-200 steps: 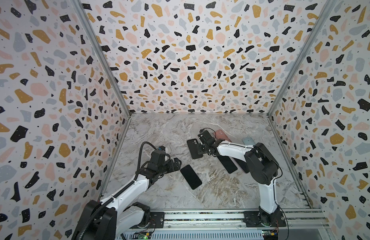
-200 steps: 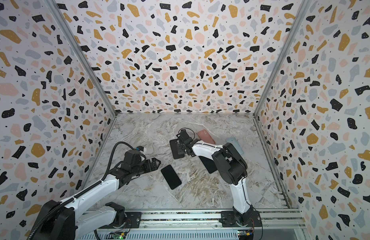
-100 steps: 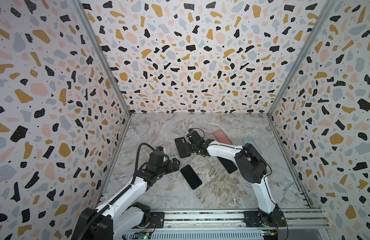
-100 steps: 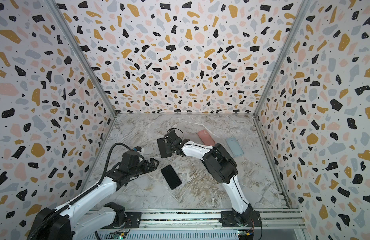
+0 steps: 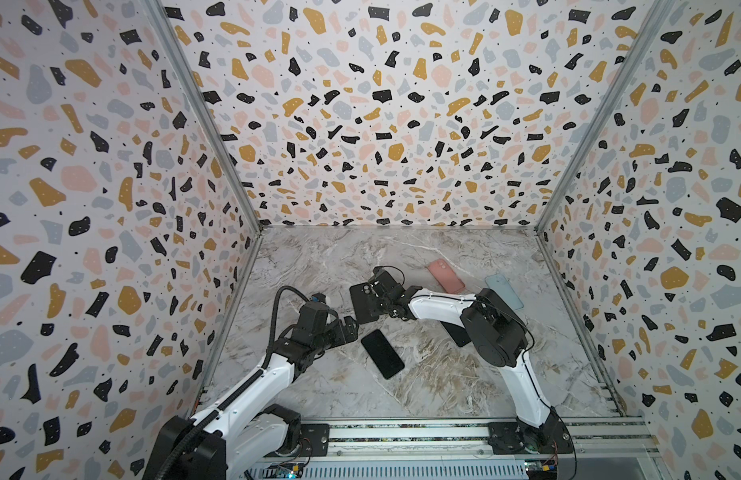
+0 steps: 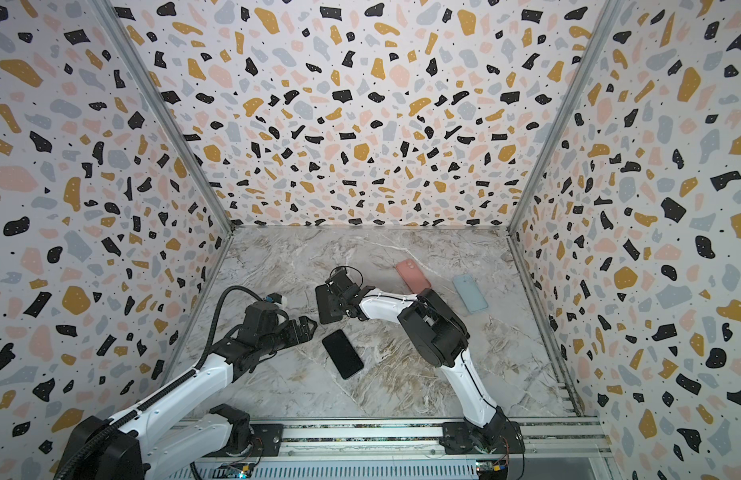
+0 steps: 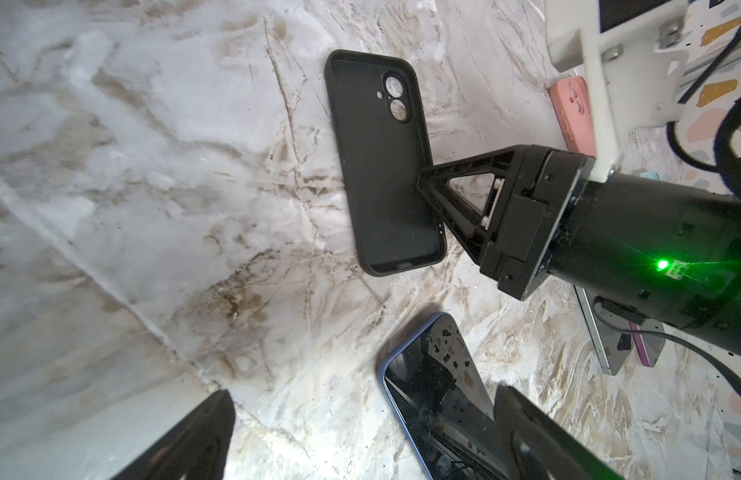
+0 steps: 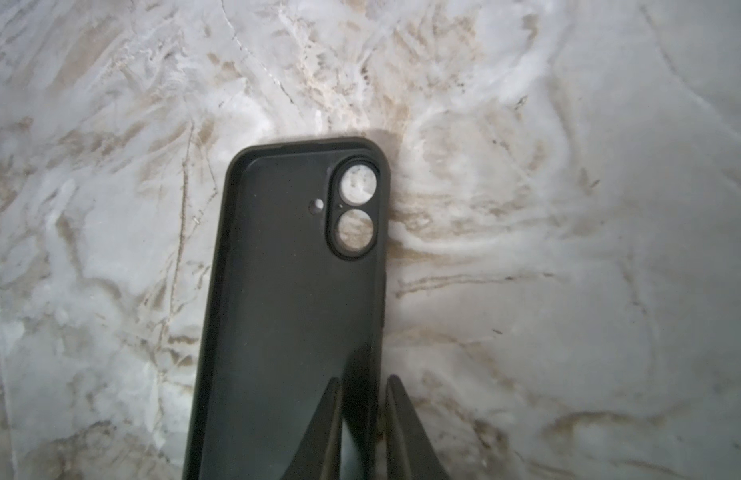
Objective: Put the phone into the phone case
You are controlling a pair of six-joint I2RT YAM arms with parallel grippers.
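Marble tabletop [image 5: 402, 257]: three cases [image 5: 366, 305] [image 5: 445, 275] [image 5: 504, 291], at least two phones [image 5: 381, 353] [image 5: 456, 334], two pincers [image 5: 351, 326] [image 5: 377, 300].

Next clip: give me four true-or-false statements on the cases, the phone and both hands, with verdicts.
1. The black case lies hollow side up. True.
2. The phone sits inside it. False: it lies screen up on the table, apart from the case.
3. The left hand is open and empty. True.
4. The pink case is in the right hand. False: it lies on the table; that hand's fingers straddle the black case's long edge.
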